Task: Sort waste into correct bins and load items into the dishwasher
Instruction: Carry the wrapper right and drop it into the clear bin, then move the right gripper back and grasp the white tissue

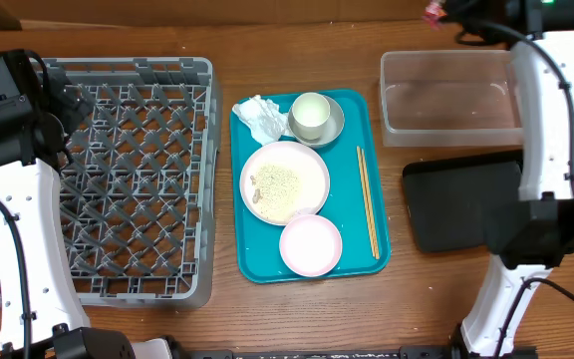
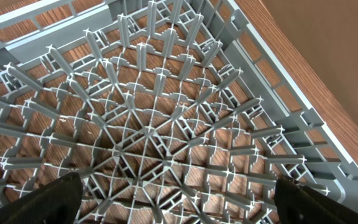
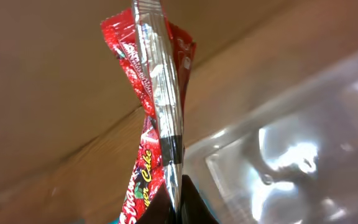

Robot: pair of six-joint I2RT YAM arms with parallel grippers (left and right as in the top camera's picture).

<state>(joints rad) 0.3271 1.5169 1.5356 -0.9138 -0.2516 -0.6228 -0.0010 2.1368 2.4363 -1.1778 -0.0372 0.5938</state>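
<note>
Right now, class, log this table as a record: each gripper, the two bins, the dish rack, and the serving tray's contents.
left gripper: open, above empty grey plastic lattice dish rack
right gripper: shut on small red snack wrapper
clear rectangular plastic tub: looks empty
shallow black rectangular tray: nothing visible in it
teal serving tray: crumpled white paper napkin, small white cup in grey-green bowl, large white plate with pale crumbs, pinkish-white bowl, thin wooden chopsticks

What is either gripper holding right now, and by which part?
The right gripper pinches the red snack wrapper by one end. The left gripper is open and empty above the dish rack.
</note>
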